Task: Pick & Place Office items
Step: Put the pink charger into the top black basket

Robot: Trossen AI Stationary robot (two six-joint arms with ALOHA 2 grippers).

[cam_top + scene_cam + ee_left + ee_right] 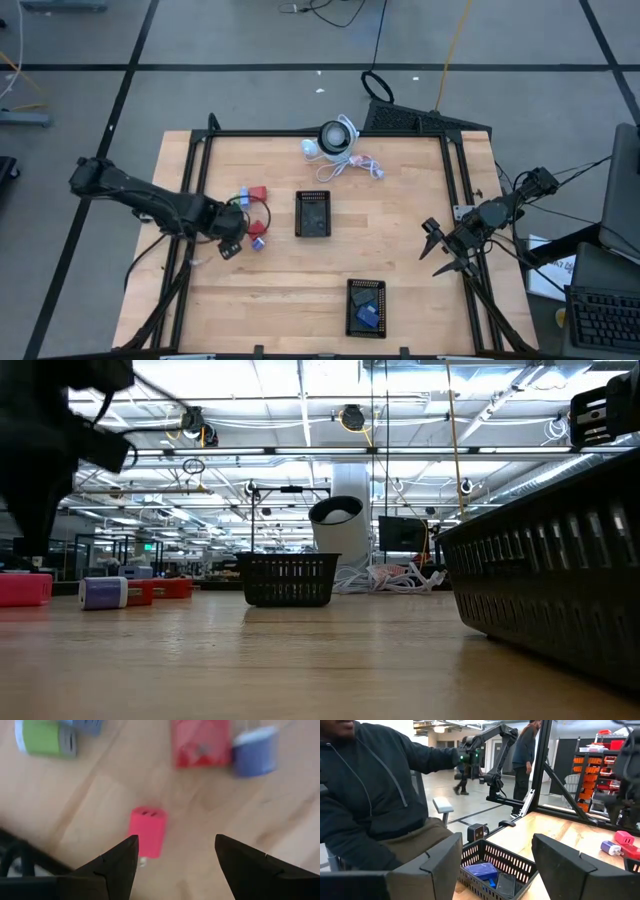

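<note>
The wooden table [400, 290] stood on a grey floor [250, 95] crossed by dark lines. Beyond its far edge, the hall's ceiling [300, 400] carried rows of bright strip lights and pipes. A seated person in a dark hoodie [375, 795] was near one table corner, shelves with orange bins [592, 762] behind.

- High view looks straight down on my whole table [400, 290].
- Low view sits at tabletop level, facing the room.
- My wrist cameras look past my fingers; both overhead and low views share the centre tray [313, 214].
</note>
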